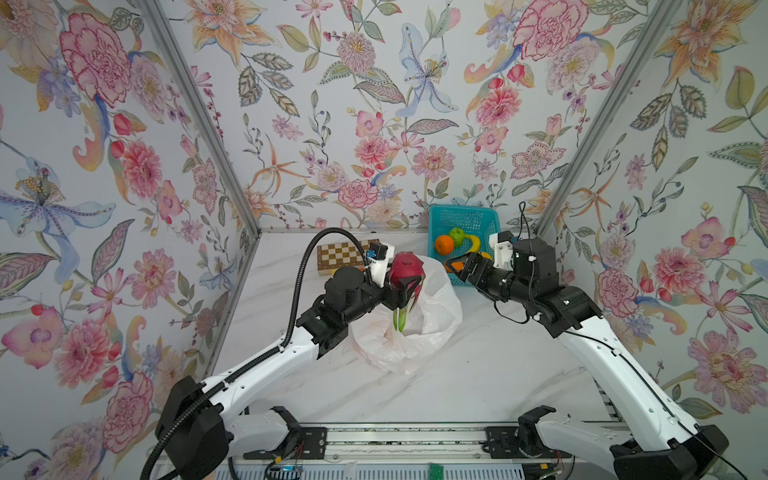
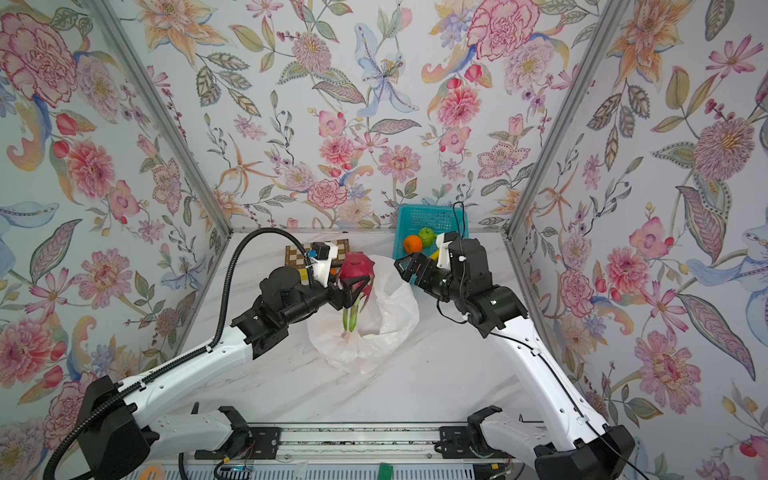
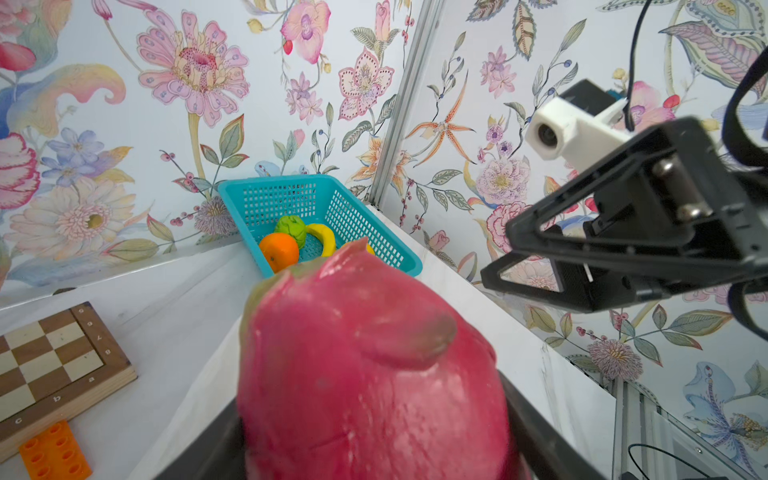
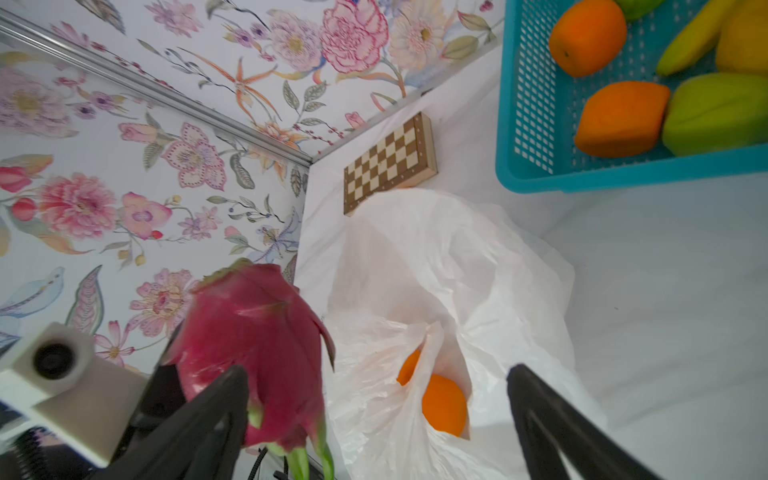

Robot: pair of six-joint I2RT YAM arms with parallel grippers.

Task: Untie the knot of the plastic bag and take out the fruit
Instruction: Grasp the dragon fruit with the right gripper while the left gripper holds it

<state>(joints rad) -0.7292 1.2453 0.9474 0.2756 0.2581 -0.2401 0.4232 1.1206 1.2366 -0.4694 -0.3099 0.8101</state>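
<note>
One magenta dragon fruit (image 1: 405, 266), its green scales trailing from the lower end, is hanging in the left gripper (image 1: 405, 291). The jaws are clamping it from both sides above the plastic bag (image 1: 432, 316).

The single bag is lying near the middle of the worktop (image 1: 478, 374). It is thin, crinkled and translucent white with a faint pink tinge, and its mouth is gaping upward. In the right wrist view one partly covered orange (image 4: 442, 405) is showing inside it.

The right gripper (image 1: 454, 268) is hovering with its jaws spread wide and nothing between them. It is just beside the near left corner of the one teal basket (image 1: 461, 220).

The basket is standing at the far right of the worktop, and six pieces are lying in it:
- one round orange (image 4: 588, 37)
- one oblong orange fruit (image 4: 621, 118)
- one ridged green fruit (image 4: 715, 118)
- one bumpy green fruit (image 3: 291, 228)
- one yellow fruit (image 4: 744, 41)
- one curved banana (image 4: 694, 39)

One wooden chessboard (image 3: 50, 361) is lying at the far left. In the left wrist view its border is showing the letters a, b, c and the numerals 7 and 8. One orange studded building block (image 3: 54, 453) is lying just beside the board.
</note>
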